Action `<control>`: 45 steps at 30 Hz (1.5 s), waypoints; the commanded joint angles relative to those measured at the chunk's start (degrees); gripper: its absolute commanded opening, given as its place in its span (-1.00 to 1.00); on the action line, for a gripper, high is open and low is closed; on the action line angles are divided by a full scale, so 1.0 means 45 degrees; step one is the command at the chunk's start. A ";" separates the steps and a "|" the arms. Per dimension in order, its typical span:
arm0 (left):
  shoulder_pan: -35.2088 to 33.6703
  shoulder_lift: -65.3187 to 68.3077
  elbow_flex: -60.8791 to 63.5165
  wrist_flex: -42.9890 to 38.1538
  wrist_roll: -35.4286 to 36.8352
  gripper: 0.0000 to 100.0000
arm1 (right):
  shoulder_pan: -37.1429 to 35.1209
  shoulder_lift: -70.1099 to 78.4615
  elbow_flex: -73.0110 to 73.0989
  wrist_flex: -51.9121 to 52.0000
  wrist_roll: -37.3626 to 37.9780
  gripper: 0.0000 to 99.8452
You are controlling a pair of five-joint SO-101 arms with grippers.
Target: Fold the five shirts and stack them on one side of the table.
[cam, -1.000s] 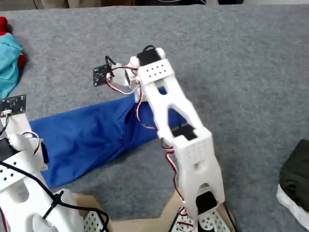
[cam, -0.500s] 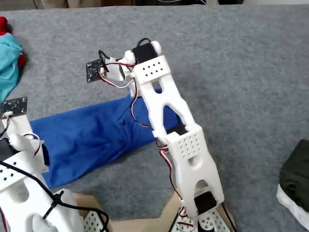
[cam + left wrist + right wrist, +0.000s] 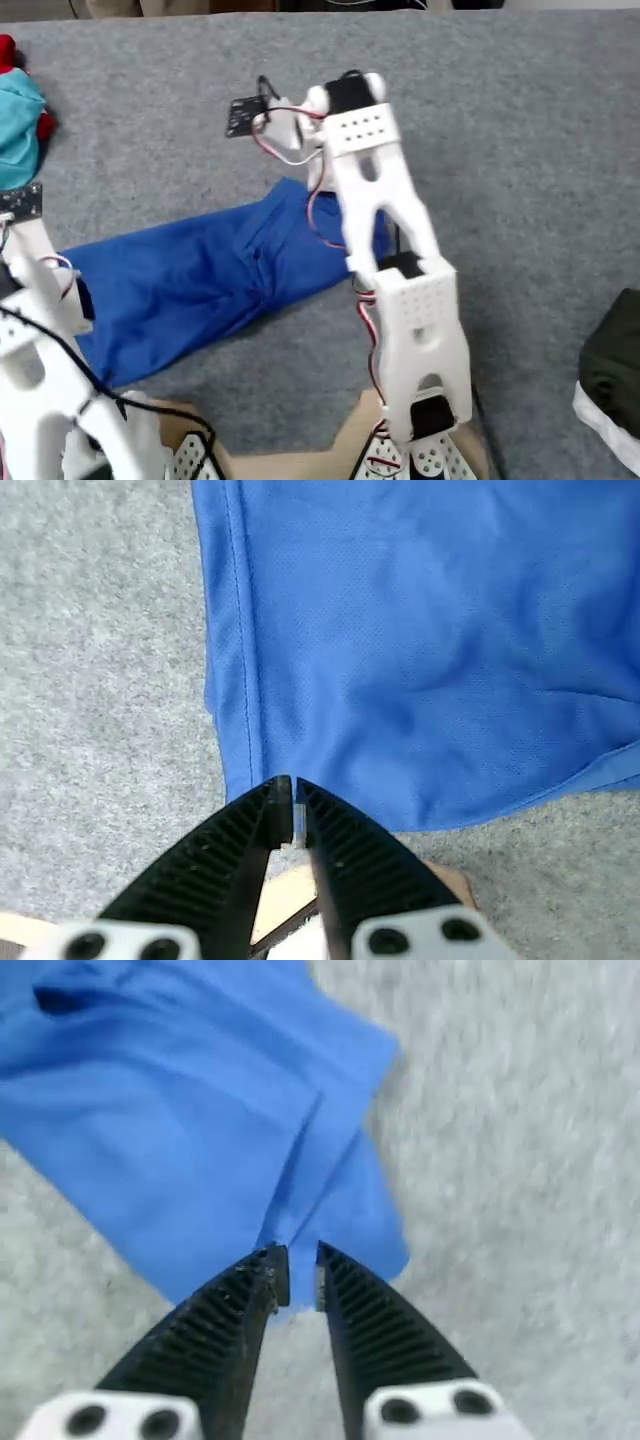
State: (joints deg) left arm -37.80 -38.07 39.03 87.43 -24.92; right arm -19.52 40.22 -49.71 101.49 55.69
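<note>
While stretched toward 12 o'clock over blue shirt, holds right jaws slightly spread; at 8 o'clock, presses left jaws together above hem.

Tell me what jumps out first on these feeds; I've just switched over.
The blue shirt grabs the eye, stretched in a long, rumpled band across the left half of the grey table. The right gripper is at one end of it and the left gripper at the hem of the other end. A teal cloth sits at the table's left edge, and a dark garment at its right edge.
</note>
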 commanded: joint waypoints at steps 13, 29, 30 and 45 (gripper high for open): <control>-0.2598 1.0442 -0.8459 -0.0098 -0.2911 -0.63 | 0.0576 -0.3585 0.3096 0.0137 -0.0117 -0.83; -0.1387 1.5639 -1.0745 -0.0098 -0.3516 -0.63 | 0.0557 -0.3702 0.3409 0.0137 -0.0156 -0.84; -0.1348 1.5873 -1.0745 -0.0078 -0.3497 -0.63 | 0.0576 -0.3722 0.3409 0.0137 -0.0137 -0.84; -0.1368 1.8803 -1.4125 0.2676 -0.3497 -0.96 | 0.0635 -0.3722 0.3350 0.0137 -0.0098 -0.84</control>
State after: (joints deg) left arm -44.04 45.10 -21.89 98.68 -40.31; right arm -17.41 28.09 -34.42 101.49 55.69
